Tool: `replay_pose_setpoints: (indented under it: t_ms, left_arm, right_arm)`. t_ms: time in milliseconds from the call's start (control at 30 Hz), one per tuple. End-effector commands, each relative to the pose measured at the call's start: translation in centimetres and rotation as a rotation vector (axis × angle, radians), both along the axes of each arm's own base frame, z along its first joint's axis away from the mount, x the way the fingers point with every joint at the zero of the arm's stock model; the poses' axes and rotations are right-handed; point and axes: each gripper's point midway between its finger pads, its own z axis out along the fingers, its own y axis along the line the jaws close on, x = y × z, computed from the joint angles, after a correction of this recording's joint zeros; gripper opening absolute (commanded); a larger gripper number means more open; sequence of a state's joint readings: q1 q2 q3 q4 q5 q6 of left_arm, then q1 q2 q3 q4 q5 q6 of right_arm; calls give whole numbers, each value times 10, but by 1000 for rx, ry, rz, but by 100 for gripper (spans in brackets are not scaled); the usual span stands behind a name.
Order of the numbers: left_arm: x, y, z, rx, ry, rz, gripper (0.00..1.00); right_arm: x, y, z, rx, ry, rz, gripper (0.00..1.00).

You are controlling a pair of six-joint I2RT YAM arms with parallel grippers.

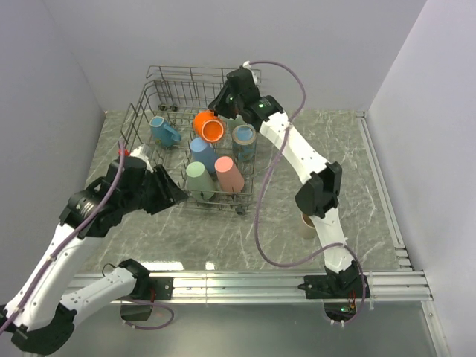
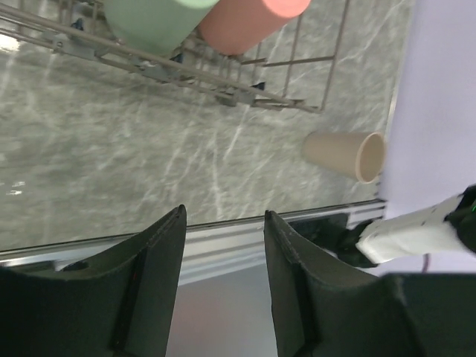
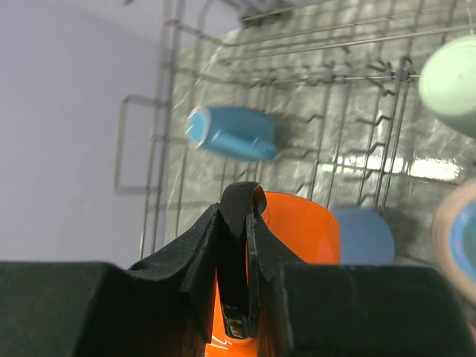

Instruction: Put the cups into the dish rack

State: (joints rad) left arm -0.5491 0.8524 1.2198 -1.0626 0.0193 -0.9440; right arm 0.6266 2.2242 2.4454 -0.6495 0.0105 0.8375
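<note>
Left gripper (image 1: 175,195): jaws parted about halfway, nothing between them. The left arm reaches forward from its base, elbow bent, with the wrist well above the table (image 1: 223,238) just off the near left corner of the dish rack (image 1: 190,74). Its wrist camera confirms the empty gap at the left gripper (image 2: 223,216), with bare marbled surface and the table's front rail beneath.

Dish rack: stands at the far left of the table. Contents, left to right in the overhead view:
- blue mug (image 1: 163,132) on its side near the left wall
- pale green cup (image 1: 199,180) and pink cup (image 1: 229,175), mouths down, side by side in the near row
- blue cup (image 1: 201,151) behind them
- tan-rimmed cup (image 1: 244,139) towards the right wall

Right gripper (image 1: 221,111): the right arm stretches up and over the rack's right side, wrist bent down into the far half. Overhead, the orange cup (image 1: 210,126) lies tilted with its mouth towards the near side. The fingers' hold is not readable there. The right wrist view settles it: the right gripper (image 3: 238,197) is pinched on the handle of the orange cup (image 3: 297,238), one finger on each side. Whether the cup rests on the tines cannot be told.

Outside the rack: a beige cup (image 1: 307,224) sits on the table, half hidden behind the right forearm. The left wrist view shows this beige cup (image 2: 346,155) standing upright.
</note>
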Motion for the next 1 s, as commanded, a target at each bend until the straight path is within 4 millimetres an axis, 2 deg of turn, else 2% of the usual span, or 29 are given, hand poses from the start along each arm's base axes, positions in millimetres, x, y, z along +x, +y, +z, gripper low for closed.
replay_pose_setpoints:
  t_ms: [0,100,167,267,400,500,633,733,967]
  left_arm:
    - [4,5,2,103,-13,-59,51]
    - [16,8,-6,179,-11,-64,50]
    - [26,18,-15,261,11,-27,50]
    - [38,31,-10,342,18,27,49]
    - [53,28,-9,364,24,13,48]
    - [61,28,-14,367,48,18,47]
    - [68,28,-19,350,59,37,46]
    - [69,33,-21,328,65,60,46]
    - [73,44,-22,288,66,103,46]
  right_arm:
    - [30,-6,88,289,-145,-113,0]
    - [50,-11,61,296,-105,-156,0]
    - [62,-13,44,285,-89,-166,0]
    - [72,-13,29,293,-74,-182,0]
    - [88,-21,1,311,-1,-229,0]
    - [88,-21,-20,294,60,-238,0]
    - [76,-29,-50,220,159,-273,0]
    - [72,-29,-61,203,196,-275,0]
    - [59,-13,-80,198,267,-249,0]
